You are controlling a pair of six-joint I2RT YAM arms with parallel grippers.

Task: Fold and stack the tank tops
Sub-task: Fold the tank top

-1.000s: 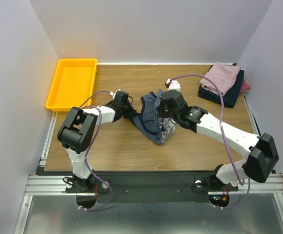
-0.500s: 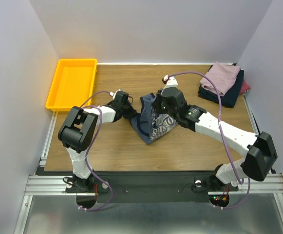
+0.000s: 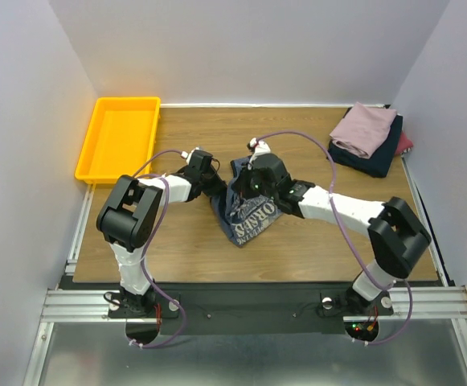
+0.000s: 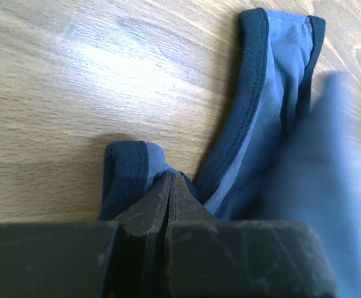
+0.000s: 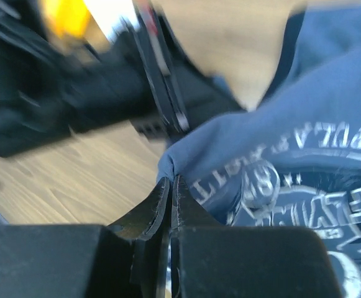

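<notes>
White walls (image 3: pixel 249 48) close in the left, back and right sides of a wooden table (image 3: pixel 177 257), whose near edge meets a metal rail (image 3: pixel 249 299) carrying both arm bases. Bare wood lies open along the back wall, across the near strip in front of the arms, and between the middle and the right side. A yellow plastic tray (image 3: pixel 127 100) sits in the far left corner, hard against the left edge. In the far right corner a folded stack lies close to the right wall: a mauve-pink tank top (image 3: pixel 366 129) on top, a navy one (image 3: pixel 370 163) beneath it, and a maroon one (image 3: pixel 405 145) showing at the right side. The slate-blue tank top (image 3: pixel 247 215) is bunched near the table's middle, its pale lettering facing up and its lower part resting on the wood. The left gripper (image 3: pixel 215 186) reaches in from the left with its fingers pinched together on a dark-trimmed strap (image 4: pixel 125 177) of this top, low over the wood. The right gripper (image 3: pixel 239 190), just beside it, is clamped on a fold of the lettered cloth (image 5: pixel 304 124); its wrist view shows the left gripper blurred directly ahead.
</notes>
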